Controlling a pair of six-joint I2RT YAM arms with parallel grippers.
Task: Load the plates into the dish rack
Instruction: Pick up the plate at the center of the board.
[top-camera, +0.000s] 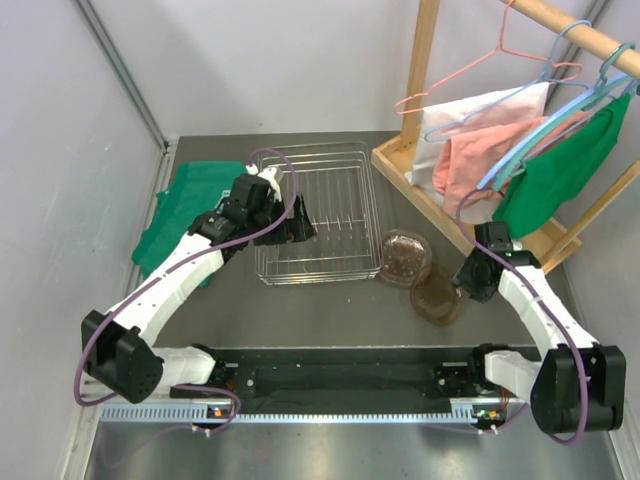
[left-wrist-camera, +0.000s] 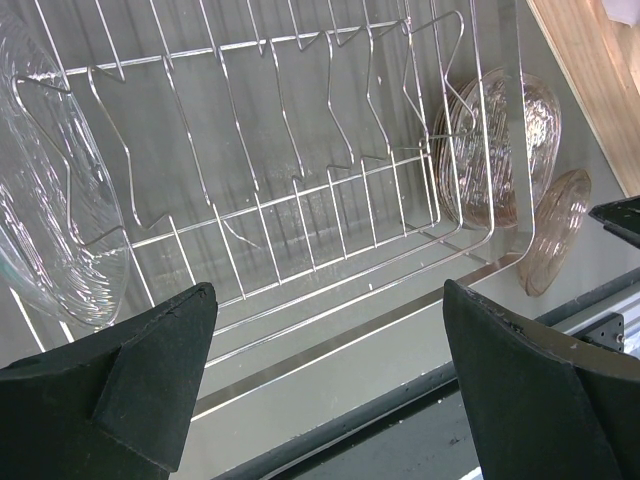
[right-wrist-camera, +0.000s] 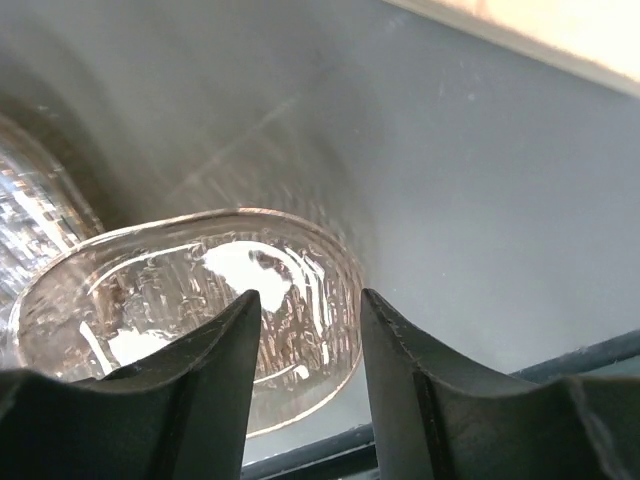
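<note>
The silver wire dish rack (top-camera: 330, 200) stands mid-table. My left gripper (top-camera: 297, 228) hovers over its near left part, open and empty (left-wrist-camera: 327, 290). In the left wrist view a clear glass plate (left-wrist-camera: 60, 230) stands on edge among the rack's (left-wrist-camera: 300, 190) tines at the left. Brown-tinted plates lie on the table right of the rack, a stack beside it (top-camera: 405, 257) (left-wrist-camera: 495, 150) and a single one nearer (top-camera: 432, 298) (left-wrist-camera: 555, 230). My right gripper (top-camera: 466, 283) is low at the nearer plate's right edge. Its jaws (right-wrist-camera: 308, 295) are slightly apart with that plate's rim (right-wrist-camera: 335, 270) between them, not clamped.
A green cloth (top-camera: 180, 215) lies left of the rack. A wooden clothes stand (top-camera: 430, 110) with hangers and pink, white and green garments (top-camera: 560, 165) fills the back right. A black rail (top-camera: 340, 375) runs along the near edge between the arm bases.
</note>
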